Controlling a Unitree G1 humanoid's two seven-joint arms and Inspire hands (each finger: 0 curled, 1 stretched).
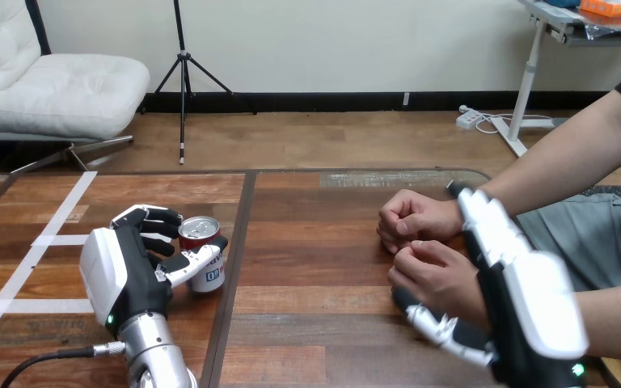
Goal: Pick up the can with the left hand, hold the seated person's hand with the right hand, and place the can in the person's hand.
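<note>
1. Wooden desk (323, 267), with white tape lines (57, 240) across its left part.
2. Drink can (200, 230), red-topped, standing upright on the desk left of centre.
3. Left hand (125, 275): we record its thumb and fingers curled round the can.
4. Person's nearer hand (437, 275) and farther hand (416, 217), both loosely closed, touching at the desk's right.
5. Right hand (525, 299): over the nearer hand's wrist; it is open, gripping nothing.

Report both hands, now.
Left hand: shut on the can.
Right hand: at the person's hand; open, gripping nothing.
</note>
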